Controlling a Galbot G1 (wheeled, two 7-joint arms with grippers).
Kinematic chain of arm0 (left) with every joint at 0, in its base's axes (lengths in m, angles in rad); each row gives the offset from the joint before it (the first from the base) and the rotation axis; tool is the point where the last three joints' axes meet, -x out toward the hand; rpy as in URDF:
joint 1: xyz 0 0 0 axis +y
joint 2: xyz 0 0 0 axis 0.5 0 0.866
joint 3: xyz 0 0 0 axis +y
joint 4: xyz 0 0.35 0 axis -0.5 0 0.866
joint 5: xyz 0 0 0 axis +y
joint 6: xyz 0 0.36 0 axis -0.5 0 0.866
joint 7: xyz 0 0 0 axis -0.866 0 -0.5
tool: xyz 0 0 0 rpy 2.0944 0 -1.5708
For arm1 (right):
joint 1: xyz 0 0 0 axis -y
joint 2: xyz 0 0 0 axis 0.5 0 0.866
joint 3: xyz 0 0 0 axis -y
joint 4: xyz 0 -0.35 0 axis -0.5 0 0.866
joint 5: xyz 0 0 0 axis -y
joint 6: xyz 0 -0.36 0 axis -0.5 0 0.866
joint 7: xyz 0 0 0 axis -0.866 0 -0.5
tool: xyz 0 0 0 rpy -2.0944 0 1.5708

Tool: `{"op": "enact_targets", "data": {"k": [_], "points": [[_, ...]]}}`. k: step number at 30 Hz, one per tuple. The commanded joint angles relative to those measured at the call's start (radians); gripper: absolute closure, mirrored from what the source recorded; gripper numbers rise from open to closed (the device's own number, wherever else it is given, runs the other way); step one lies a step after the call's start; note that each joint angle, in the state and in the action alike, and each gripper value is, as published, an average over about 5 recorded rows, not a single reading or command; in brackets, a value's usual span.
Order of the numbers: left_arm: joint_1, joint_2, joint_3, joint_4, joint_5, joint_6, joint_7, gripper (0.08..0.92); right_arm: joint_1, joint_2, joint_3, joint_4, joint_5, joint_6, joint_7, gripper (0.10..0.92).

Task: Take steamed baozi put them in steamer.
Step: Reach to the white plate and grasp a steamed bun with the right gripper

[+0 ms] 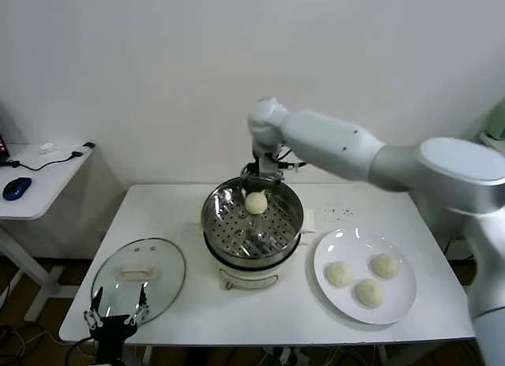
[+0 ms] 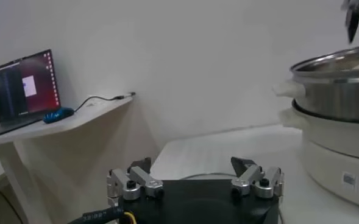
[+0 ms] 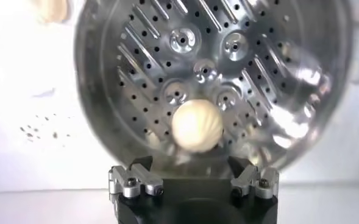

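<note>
The steamer (image 1: 215, 221) stands at the table's middle, a shiny steel pot with a perforated floor on a cream-white base. One baozi (image 1: 256, 202) lies on its floor toward the far side. Three more baozi (image 1: 368, 292) lie on a flat white plate (image 1: 353, 246) to the right. My right gripper (image 1: 260, 173) hangs open and empty just above the steamer's far rim. In the right wrist view the gripper (image 3: 191, 163) is apart from the baozi (image 3: 197, 125) on the steamer's floor (image 3: 185, 39). My left gripper (image 1: 117, 315) is parked open at the front left; it also shows in the left wrist view (image 2: 194, 167).
A round glass lid (image 1: 139, 275) lies on the table left of the steamer, just beyond my left gripper. A side table with a blue mouse (image 1: 16, 188) and a laptop (image 2: 24, 88) stands at the far left. Dark specks (image 1: 341, 213) lie behind the plate.
</note>
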Motion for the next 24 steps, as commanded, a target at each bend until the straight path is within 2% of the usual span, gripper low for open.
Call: {"op": "enact_targets", "data": {"k": [1, 4, 9, 16, 24], "points": [[0.016, 0.020, 0.002, -0.027, 0.002, 0.007, 0.008, 0.177, 0.295, -0.391, -0.299, 0.324, 0.636, -0.626, 0.037, 0.203], [0.026, 0.018, 0.003, -0.028, 0.001, 0.001, 0.008, 0.177, 0.289, -0.505, -0.343, 0.407, 0.705, -0.787, 0.060, 0.203], [0.039, 0.018, 0.001, -0.029, -0.001, -0.007, 0.006, 0.177, 0.178, -0.631, -0.302, 0.482, 0.716, -0.960, 0.065, 0.203], [0.041, 0.009, 0.006, -0.028, 0.003, -0.008, 0.006, 0.177, -0.097, -0.700, -0.155, 0.513, 0.601, -1.005, 0.050, 0.203], [0.034, 0.011, 0.005, -0.028, 0.012, -0.007, 0.005, 0.177, -0.401, -0.647, 0.041, 0.426, 0.449, -1.008, 0.077, 0.203]]}}
